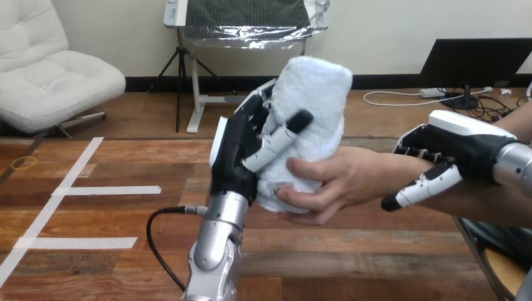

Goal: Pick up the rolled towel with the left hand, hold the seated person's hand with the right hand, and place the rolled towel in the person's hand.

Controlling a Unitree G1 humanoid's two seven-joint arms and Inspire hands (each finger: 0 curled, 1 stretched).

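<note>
Here is the wooden desk (351,263), reddish-brown planks with the grain running left to right and a darker patch out at the far left. White tape is laid across its left half. A long diagonal tape strip (47,210) slants from the desk's far edge down towards the near left corner. Two level strips branch off it to the right: the upper tape strip (106,190) and the lower tape strip (78,242), each touching the diagonal at its left end, the two well apart from each other. Left of the diagonal, on the dark patch, a small yellow rubber band (24,162) lies flat, clear of the tape.
</note>
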